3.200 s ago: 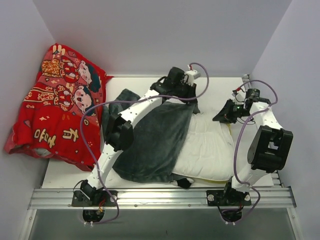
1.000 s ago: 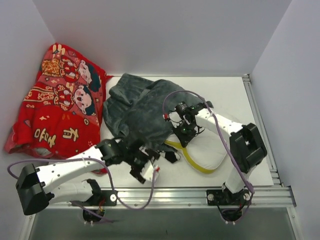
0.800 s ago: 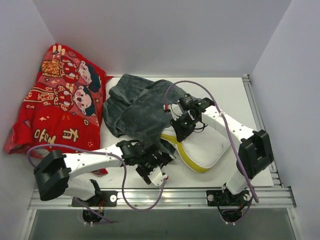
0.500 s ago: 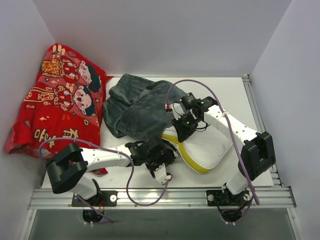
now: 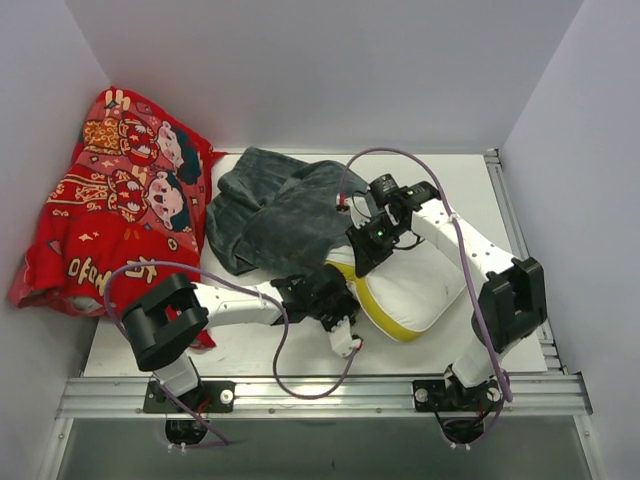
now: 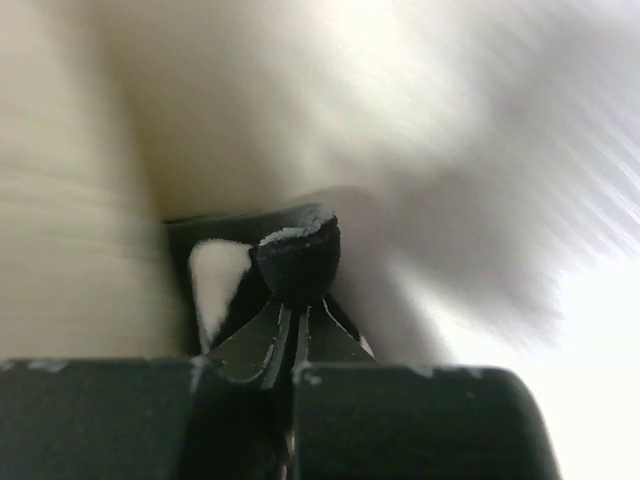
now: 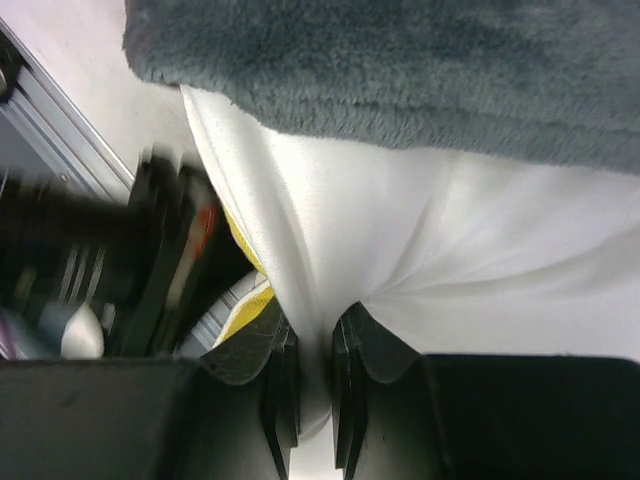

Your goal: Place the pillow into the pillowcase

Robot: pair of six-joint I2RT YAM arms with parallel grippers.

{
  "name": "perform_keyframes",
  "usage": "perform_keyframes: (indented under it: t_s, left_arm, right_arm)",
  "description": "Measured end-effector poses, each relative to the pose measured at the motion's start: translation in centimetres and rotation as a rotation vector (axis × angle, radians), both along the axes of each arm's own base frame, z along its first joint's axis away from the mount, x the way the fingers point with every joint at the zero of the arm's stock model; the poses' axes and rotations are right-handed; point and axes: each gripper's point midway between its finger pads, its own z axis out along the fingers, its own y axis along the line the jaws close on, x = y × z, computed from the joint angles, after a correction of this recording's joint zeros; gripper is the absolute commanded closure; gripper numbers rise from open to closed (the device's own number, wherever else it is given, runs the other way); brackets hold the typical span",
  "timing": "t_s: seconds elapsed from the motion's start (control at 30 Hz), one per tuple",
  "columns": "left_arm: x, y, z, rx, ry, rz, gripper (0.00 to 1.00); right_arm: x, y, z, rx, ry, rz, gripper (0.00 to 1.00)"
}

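The white pillow [image 5: 420, 285] with its yellow band [image 5: 385, 322] lies right of centre. The dark grey plush pillowcase [image 5: 275, 215] is bunched behind and left of it, overlapping the pillow's far left corner. My right gripper [image 5: 363, 257] is shut on a fold of the pillow's white cloth [image 7: 330, 230] just below the grey pillowcase edge [image 7: 400, 70]; its jaws [image 7: 315, 345] pinch the fold. My left gripper [image 5: 338, 298] sits at the pillow's left edge. It is shut [image 6: 292, 312] on a small black-and-white piece of the pillowcase [image 6: 290, 260], pressed against the pillow [image 6: 400, 120].
A red cloth with cartoon figures [image 5: 115, 215] is heaped against the left wall. White walls close in the back and both sides. A metal rail [image 5: 320, 395] runs along the near edge. Purple cables loop from both arms.
My left gripper has moved down and towards the near side, to the pillow's yellow edge. My right gripper has shifted left. Earlier the pillowcase lay spread out left of the pillow.
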Motion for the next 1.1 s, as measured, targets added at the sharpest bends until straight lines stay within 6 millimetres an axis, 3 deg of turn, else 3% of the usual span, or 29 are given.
perform_keyframes:
  t_s: [0.07, 0.13, 0.23, 0.3, 0.37, 0.43, 0.47, 0.57, 0.6, 0.67, 0.77, 0.83, 0.9, 1.0, 1.1]
  left_arm:
    - [-0.5, -2.2, 3.0, -0.083, 0.082, 0.01, 1.0]
    - [-1.4, -4.3, 7.4, -0.191, 0.167, 0.012, 1.0]
    - [-3.6, -5.5, 13.7, -0.327, 0.28, 0.021, 1.0]
    - [-5.0, -5.6, 16.5, -0.382, 0.344, 0.033, 1.0]
    - [-6.0, -4.8, 16.4, -0.368, 0.401, 0.059, 0.99]
    - [-7.0, -3.6, 14.5, -0.323, 0.459, 0.086, 0.79]
    - [-7.7, -3.0, 13.3, -0.292, 0.489, 0.097, 0.74]
    - [-10.0, -1.3, 11.7, -0.24, 0.58, 0.125, 0.54]
    - [-10.5, -1.2, 12.5, -0.256, 0.601, 0.131, 0.52]
    - [-10.6, -0.6, 14.8, -0.318, 0.643, 0.177, 0.5]
    - [-8.3, 0.9, 18.5, -0.427, 0.714, 0.32, 0.47]
    - [-5.5, 1.8, 20.5, -0.497, 0.745, 0.453, 0.47]
    - [-2.3, 2.5, 21.1, -0.535, 0.761, 0.622, 0.46]
    - [1.1, 1.9, 19.8, -0.51, 0.774, 0.811, 0.42]
    - [3.9, 0.4, 16.5, -0.429, 0.772, 0.97, 0.37]
  right_arm:
    - [0.9, 0.6, 0.0, 0.009, 0.021, -0.012, 1.0]
    - [2.3, 1.7, -0.2, 0.021, 0.043, -0.03, 1.0]
    - [4.3, 3.3, -1.2, 0.054, 0.079, -0.077, 1.0]
    - [4.2, 4.0, -2.6, 0.069, 0.122, -0.1, 1.0]
    - [3.0, 4.5, -4.3, 0.078, 0.184, -0.113, 1.0]
    - [1.1, 4.5, -6.5, 0.076, 0.247, -0.123, 1.0]
    - [0.2, 4.4, -7.6, 0.075, 0.277, -0.131, 1.0]
    - [-2.9, 3.9, -10.3, 0.072, 0.365, -0.145, 0.77]
    - [-3.6, 3.9, -10.3, 0.082, 0.386, -0.148, 0.51]
    - [-4.3, 4.0, -9.4, 0.108, 0.382, -0.149, 0.4]
    - [-3.8, 4.0, -6.1, 0.166, 0.297, -0.141, 0.36]
    - [-2.9, 3.2, -3.2, 0.218, 0.222, -0.16, 0.36]
    - [-1.3, 1.5, 0.0, 0.273, 0.133, -0.214, 0.32]
    - [1.8, -3.3, 3.2, 0.305, -0.008, -0.37, 0.23]
    - [3.6, -9.3, 2.6, 0.221, -0.053, -0.56, 0.22]
